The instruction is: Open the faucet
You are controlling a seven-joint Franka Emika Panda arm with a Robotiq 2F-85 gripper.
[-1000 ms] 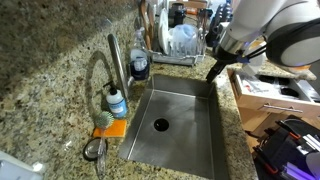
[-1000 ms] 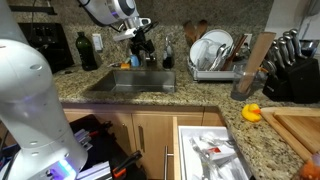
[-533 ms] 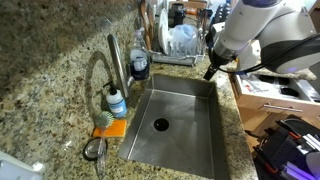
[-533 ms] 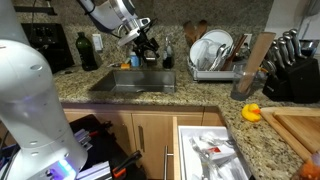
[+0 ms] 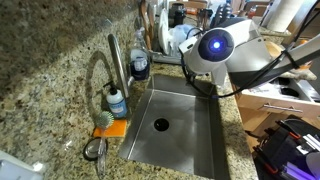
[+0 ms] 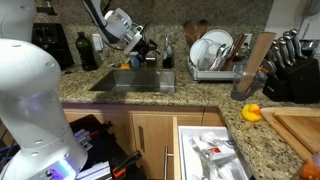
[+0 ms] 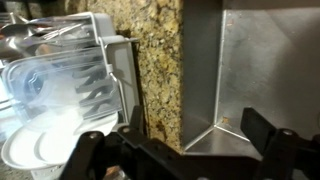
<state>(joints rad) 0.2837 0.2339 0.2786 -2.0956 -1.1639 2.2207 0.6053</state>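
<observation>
- The faucet (image 5: 115,62) stands upright on the granite tabletop (image 5: 232,140), just beside the sink's (image 5: 190,130) long rim.
- The tool (image 7: 180,150), fingers spread and holding nothing, hangs over the sink corner near the dish rack (image 7: 60,80), well apart from the faucet.

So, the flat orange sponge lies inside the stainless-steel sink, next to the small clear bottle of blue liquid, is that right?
Not quite: in an exterior view the flat orange sponge lies on the granite counter beside the stainless-steel sink, not inside it, and next to the small clear bottle of blue liquid.
</observation>
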